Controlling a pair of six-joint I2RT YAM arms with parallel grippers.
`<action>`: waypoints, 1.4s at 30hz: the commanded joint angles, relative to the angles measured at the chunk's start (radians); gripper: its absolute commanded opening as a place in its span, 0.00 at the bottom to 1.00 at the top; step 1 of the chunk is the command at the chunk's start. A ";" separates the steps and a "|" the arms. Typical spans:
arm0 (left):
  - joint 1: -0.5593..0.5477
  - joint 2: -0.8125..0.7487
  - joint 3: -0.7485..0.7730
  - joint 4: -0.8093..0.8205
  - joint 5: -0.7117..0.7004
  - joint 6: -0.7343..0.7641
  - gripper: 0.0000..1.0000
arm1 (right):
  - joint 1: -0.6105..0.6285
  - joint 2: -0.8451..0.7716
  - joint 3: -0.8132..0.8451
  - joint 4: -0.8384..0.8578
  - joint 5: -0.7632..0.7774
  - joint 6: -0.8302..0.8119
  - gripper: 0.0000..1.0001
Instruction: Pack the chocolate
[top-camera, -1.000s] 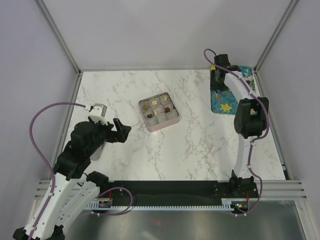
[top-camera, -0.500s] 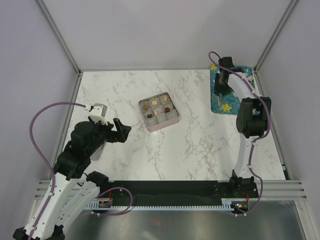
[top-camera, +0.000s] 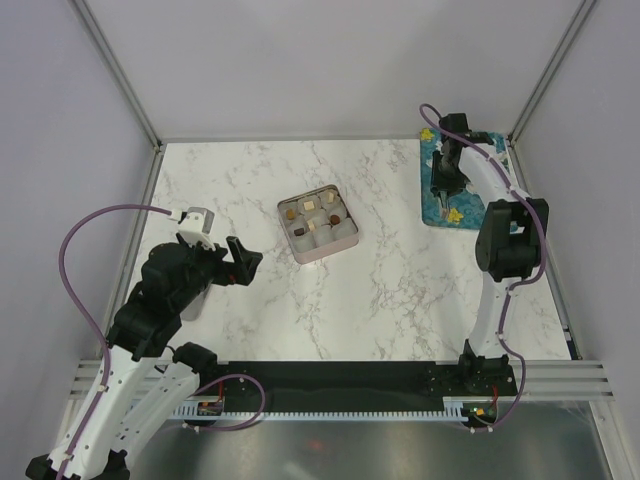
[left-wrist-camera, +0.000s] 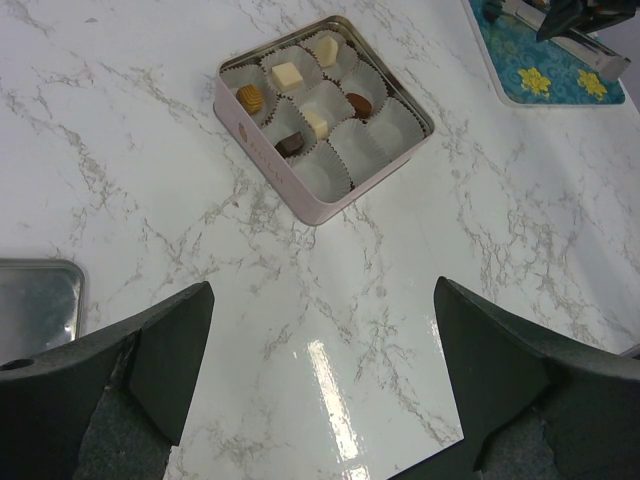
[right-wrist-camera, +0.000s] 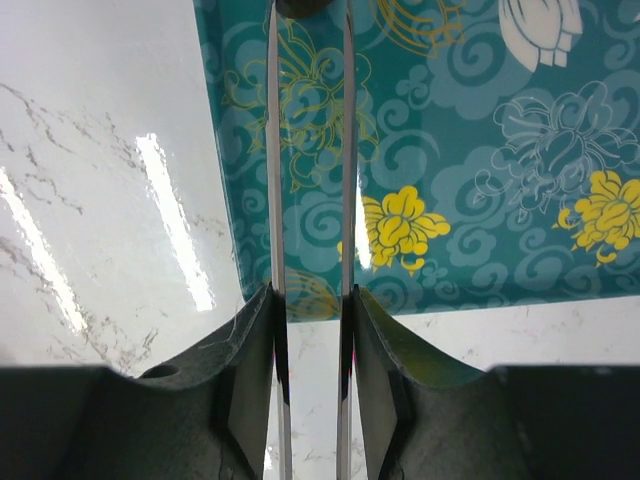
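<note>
Marble, white with grey veins, makes up the surface (top-camera: 400, 290). At its far right lies a teal rectangular tray printed with yellow flowers (top-camera: 455, 215). At the centre sits a square pink metal tin (left-wrist-camera: 262, 150) lined with white paper cups, and several cups already hold the chocolate (left-wrist-camera: 287, 75).

The left gripper (left-wrist-camera: 322, 290) hovers near the tin, fingers wide, holding nothing. The right gripper (right-wrist-camera: 312, 300) has its fingers narrowed on long thin metal tongs (right-wrist-camera: 275, 150), whose blades reach over the tray towards a dark piece (right-wrist-camera: 305, 6).

Such pieces are likely light, smooth and easily dented, so a soft pinch across the widest part would suit.

The dark piece is cut off at the frame edge, so I cannot tell whether it is pinched. From above, any pieces on the tray are hard to tell from its print.
</note>
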 joint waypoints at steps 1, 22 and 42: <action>-0.003 -0.010 0.007 0.010 0.003 0.022 1.00 | 0.003 -0.108 -0.008 -0.028 -0.009 -0.003 0.41; -0.003 -0.023 0.007 0.012 -0.001 0.021 1.00 | 0.368 -0.338 -0.123 -0.066 -0.058 0.045 0.40; -0.003 -0.022 0.007 0.012 -0.001 0.018 1.00 | 0.636 -0.461 -0.417 0.044 -0.040 0.168 0.39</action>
